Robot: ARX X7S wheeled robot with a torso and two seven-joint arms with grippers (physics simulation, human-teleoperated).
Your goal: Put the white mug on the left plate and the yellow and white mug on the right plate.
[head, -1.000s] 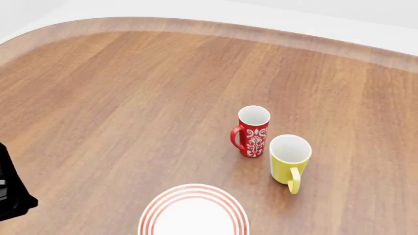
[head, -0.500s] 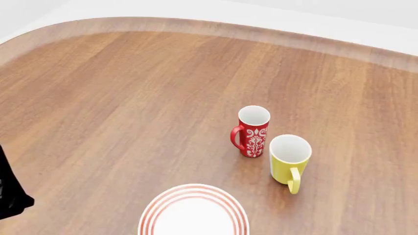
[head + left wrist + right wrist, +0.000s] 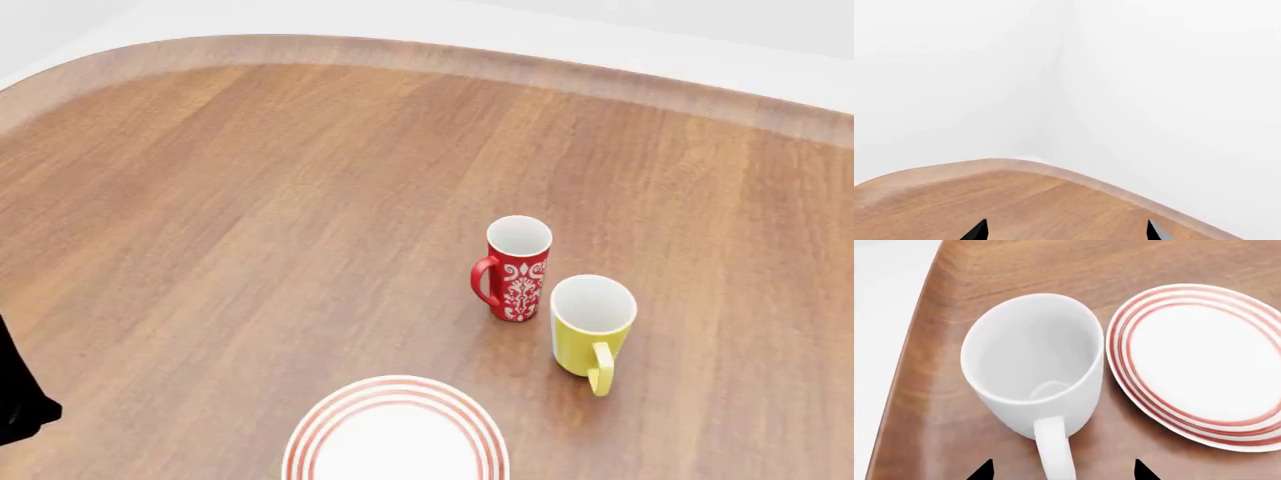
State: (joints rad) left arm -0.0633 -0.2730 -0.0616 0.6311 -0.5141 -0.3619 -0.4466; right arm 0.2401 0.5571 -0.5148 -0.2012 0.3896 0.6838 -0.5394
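Observation:
The white mug stands upright close to the table's rim, its handle pointing back between the tips of my open right gripper. A red-ringed plate lies right beside it. In the head view a red-ringed plate sits at the near edge; I cannot tell whether it is the same plate, or which is left or right. The yellow and white mug stands upright beyond it, handle toward me. My left gripper is open over bare wood with nothing in it. The white mug is outside the head view.
A red mug with a white pattern stands just left of and behind the yellow mug, almost touching it. The wooden table has a curved pale rim at the back. A dark part of my left arm shows at the lower left.
The dark part of my left arm at the head view's lower left has slid down and further out of view. The mugs and the plate have not moved.

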